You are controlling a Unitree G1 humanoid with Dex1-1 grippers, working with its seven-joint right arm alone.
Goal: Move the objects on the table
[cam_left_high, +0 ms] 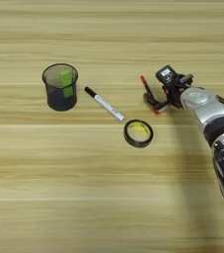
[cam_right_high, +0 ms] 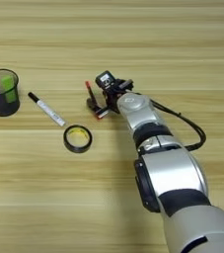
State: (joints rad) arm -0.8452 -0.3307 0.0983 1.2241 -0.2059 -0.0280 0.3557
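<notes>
The right gripper [cam_left_high: 155, 101] is open right of the tape ring [cam_left_high: 138, 133], not holding the marker. If held near one end, it might pivot and slip out.

Dark mesh cup [cam_left_high: 60, 87] stands upright on the wood, left side of the scene. A green item [cam_left_high: 66, 83] leans inside it against the right wall, its top near the rim. Cup sits apart from everything else.

The table [cam_left_high: 84, 197] fills both views: a light wooden surface of long planks with streaky horizontal grain. Lighting is even, with soft shadows. No walls or floor visible.
</notes>
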